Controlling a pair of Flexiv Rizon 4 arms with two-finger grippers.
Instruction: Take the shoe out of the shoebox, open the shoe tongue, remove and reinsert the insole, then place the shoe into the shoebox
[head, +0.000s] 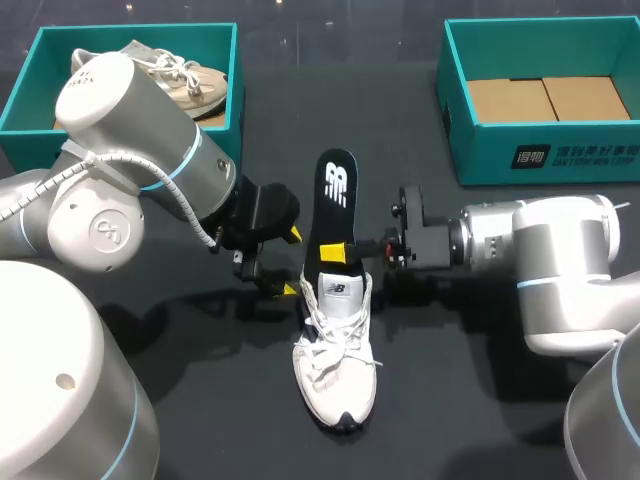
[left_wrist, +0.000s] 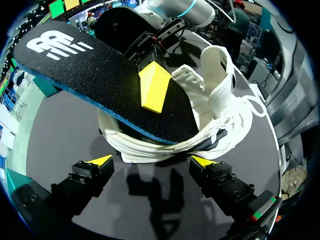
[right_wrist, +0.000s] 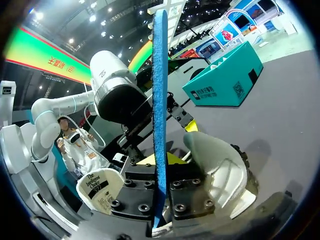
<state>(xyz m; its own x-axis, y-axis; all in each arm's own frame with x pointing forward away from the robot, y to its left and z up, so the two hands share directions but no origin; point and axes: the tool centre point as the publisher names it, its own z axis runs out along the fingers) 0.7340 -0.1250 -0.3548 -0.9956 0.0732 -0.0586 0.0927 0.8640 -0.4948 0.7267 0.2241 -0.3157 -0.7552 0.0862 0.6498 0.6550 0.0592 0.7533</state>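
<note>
Beside the heel of the shoe (head: 337, 350), left gripper (left_wrist: 151, 162): fingers are spread wide, nothing is gripped.
Right gripper (head: 334, 253): fingers are clamped on the insole (head: 337, 190).

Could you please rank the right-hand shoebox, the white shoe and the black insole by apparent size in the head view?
Largest: right-hand shoebox.
Next: white shoe.
Smallest: black insole, though its lower end is hidden in the shoe.

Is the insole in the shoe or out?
Partly in: one end of the insole sits inside the shoe; the rest sticks out, pinched by the right gripper.
</note>
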